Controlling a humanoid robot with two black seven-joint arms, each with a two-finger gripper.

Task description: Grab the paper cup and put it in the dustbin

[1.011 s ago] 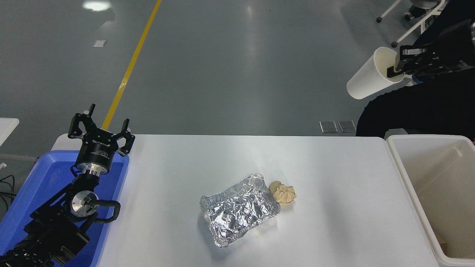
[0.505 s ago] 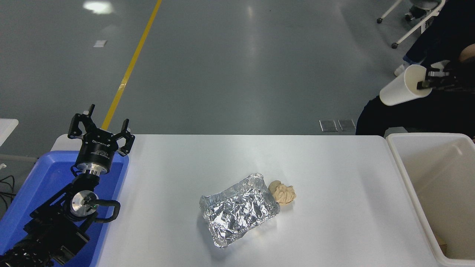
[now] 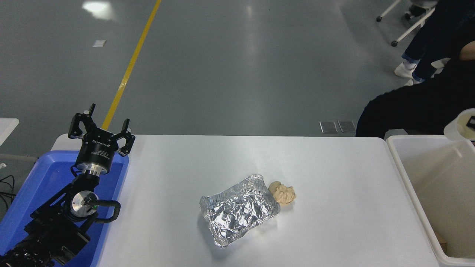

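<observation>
Cup (image 3: 459, 125) sits at the frame's right edge, above the dustbin (image 3: 402, 174) rim; we judge only the drop remains. Our right jaws are barely visible, grip unclear. Left gripper (image 3: 100, 130), lower left, jaws spread.

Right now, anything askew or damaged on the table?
Yes: the foil tray mid-table is crumpled and sits skewed, with a crumpled tan paper ball touching its far right corner. The paper cup is at the right edge, over the dustbin, mostly cut off.
</observation>
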